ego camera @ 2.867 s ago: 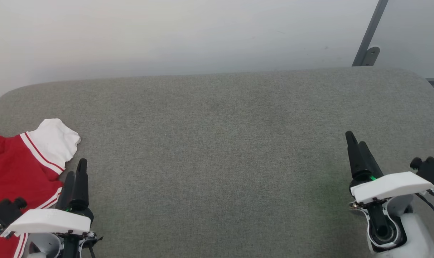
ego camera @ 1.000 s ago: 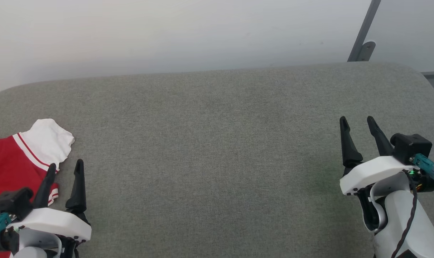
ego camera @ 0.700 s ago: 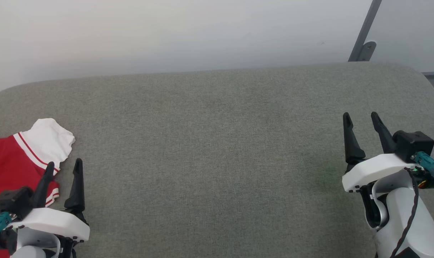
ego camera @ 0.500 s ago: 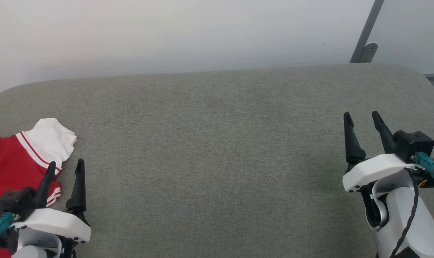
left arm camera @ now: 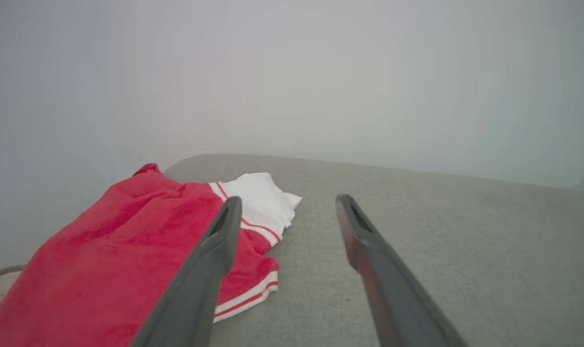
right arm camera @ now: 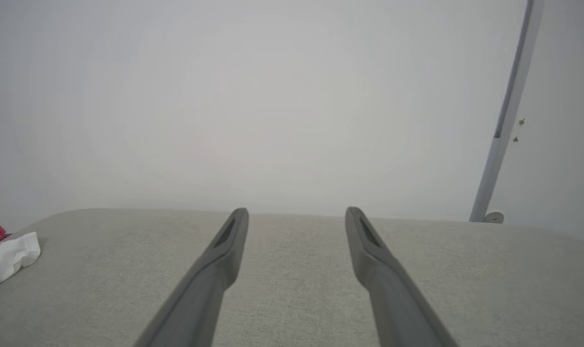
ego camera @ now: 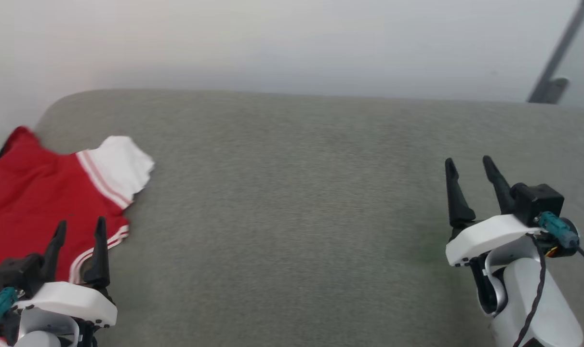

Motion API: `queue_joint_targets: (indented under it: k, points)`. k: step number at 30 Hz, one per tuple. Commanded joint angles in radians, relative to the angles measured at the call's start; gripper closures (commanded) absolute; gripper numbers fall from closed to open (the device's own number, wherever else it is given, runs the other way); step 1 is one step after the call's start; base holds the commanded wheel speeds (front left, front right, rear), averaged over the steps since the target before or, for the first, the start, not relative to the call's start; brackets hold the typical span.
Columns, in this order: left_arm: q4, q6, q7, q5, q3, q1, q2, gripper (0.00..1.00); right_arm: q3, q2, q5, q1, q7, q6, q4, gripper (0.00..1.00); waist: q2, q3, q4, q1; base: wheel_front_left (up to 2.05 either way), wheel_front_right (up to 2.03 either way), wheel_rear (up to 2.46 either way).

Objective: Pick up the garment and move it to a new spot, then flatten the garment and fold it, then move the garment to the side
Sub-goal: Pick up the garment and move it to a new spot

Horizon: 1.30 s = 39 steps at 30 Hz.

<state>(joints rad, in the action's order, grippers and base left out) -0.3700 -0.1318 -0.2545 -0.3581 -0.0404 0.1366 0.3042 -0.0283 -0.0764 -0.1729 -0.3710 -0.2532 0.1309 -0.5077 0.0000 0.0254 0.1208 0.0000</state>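
Head camera has swung left since half a second ago: the whole picture shifted, the things did not. More of the shirt (ego camera: 27, 202) shows now, plus the bench's (ego camera: 292, 193) rounded far-left corner. The metal post (ego camera: 557, 62) slid toward the top right, blurred.

My left hand (ego camera: 79, 225) is open, fingers spread, nothing between them, same as before. In the head view both fingertips now overlap the red cloth near the striped hem (ego camera: 99, 248); earlier the inner one stood over bare grey. In the left wrist view my left hand (left arm camera: 287, 200) has one finger in front of the shirt (left arm camera: 104, 250) and the other over bare bench. Touching or above it, cannot tell.

My right hand (ego camera: 469, 161) is open too, empty, over bare bench at the right, well apart from the shirt. In the right wrist view my right hand (right arm camera: 297, 212) points at the wall (right arm camera: 292, 96), with the post (right arm camera: 509, 111) at the right.

The shirt lies crumpled at the bench's left end, not flat, not folded. Its white sleeve (ego camera: 121, 166) sticks out toward the middle. Its far red corner sits close to the left edge, and the cloth runs out of the picture at the lower left. In the right wrist view, a bit of the shirt (right arm camera: 7, 250) shows at the far left.

The bench's back edge meets the wall. The grey stretch from the sleeve to my right hand is bare.
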Motion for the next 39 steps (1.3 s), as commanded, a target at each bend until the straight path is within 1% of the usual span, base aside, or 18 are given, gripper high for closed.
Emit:
queue_joint_targets:
  k: [1, 4, 12, 15, 19, 21, 22, 25, 26, 32, 34, 36, 39]
  points:
    - [-0.007, 0.002, -0.007, 0.02, -0.01, 0.004, -0.005, 0.0, 0.005, 0.005, 0.008, 0.01, -0.01, 0.0, -0.001, 0.0, 0.0, -0.001, 0.056, 0.0, 0.0, 0.0, 0.0]
    - [-0.023, 0.002, -0.013, 0.047, -0.029, -0.005, -0.019, 0.0, 0.014, 0.015, 0.0, 0.022, -0.015, 0.0, 0.009, 0.0, 0.0, -0.004, 0.117, 0.0, 0.0, 0.0, 0.0]
    - [-0.047, 0.002, -0.012, 0.057, -0.073, -0.022, -0.062, 0.0, 0.058, 0.025, -0.048, 0.066, -0.013, 0.0, 0.012, 0.0, 0.0, -0.021, 0.268, 0.0, 0.0, 0.0, 0.0]
    - [-0.047, 0.002, -0.012, 0.077, -0.09, -0.028, -0.07, 0.0, 0.083, 0.026, -0.063, 0.071, -0.013, 0.0, 0.007, 0.0, 0.0, -0.025, 0.321, 0.0, 0.0, 0.0, 0.0]
    - [-0.04, 0.003, -0.012, 0.089, -0.119, -0.047, -0.097, 0.0, 0.128, 0.025, -0.105, 0.078, -0.013, 0.0, -0.001, 0.0, 0.0, -0.033, 0.38, 0.0, 0.0, 0.0, 0.0]
    - [-0.025, 0.005, -0.012, 0.08, -0.151, -0.06, -0.111, 0.0, 0.169, 0.025, -0.121, 0.058, -0.013, 0.0, -0.01, 0.0, 0.0, -0.026, 0.388, 0.0, 0.0, 0.0, 0.0]
    - [-0.025, 0.005, -0.012, 0.08, -0.151, -0.06, -0.111, 0.0, 0.169, 0.025, -0.121, 0.058, -0.013, 0.0, -0.01, 0.0, 0.0, -0.026, 0.388, 0.0, 0.0, 0.0, 0.0]
    - [-0.003, 0.007, -0.012, 0.07, -0.196, -0.085, -0.144, 0.0, 0.225, 0.024, -0.141, 0.028, -0.013, 0.0, -0.037, 0.0, 0.0, -0.014, 0.398, 0.0, 0.0, 0.0, 0.0]
    - [0.011, 0.007, -0.012, 0.066, -0.229, -0.099, -0.154, 0.0, 0.26, 0.024, -0.155, 0.006, -0.012, 0.0, -0.052, 0.0, 0.0, -0.005, 0.402, 0.0, 0.0, 0.0, 0.0]
    - [0.041, 0.005, -0.012, 0.078, -0.283, -0.135, -0.195, 0.0, 0.332, 0.024, -0.184, -0.056, -0.012, 0.0, -0.098, 0.0, 0.0, 0.015, 0.408, 0.0, 0.0, 0.0, 0.0]
    - [0.036, 0.004, -0.012, 0.083, -0.281, -0.137, -0.2, 0.0, 0.34, 0.024, -0.188, -0.069, -0.012, 0.0, -0.103, 0.0, 0.0, 0.021, 0.406, 0.0, 0.0, 0.0, 0.0]
    - [0.023, 0.003, -0.012, 0.087, -0.256, -0.117, -0.193, 0.0, 0.335, 0.024, -0.187, -0.076, -0.012, 0.0, -0.101, 0.0, 0.0, 0.031, 0.403, 0.0, 0.0, 0.0, 0.0]
    - [-0.007, 0.002, -0.012, 0.095, -0.149, -0.065, -0.147, 0.0, 0.308, 0.024, -0.173, -0.07, -0.012, 0.0, -0.094, 0.0, 0.0, 0.051, 0.395, 0.0, 0.0, 0.0, 0.0]
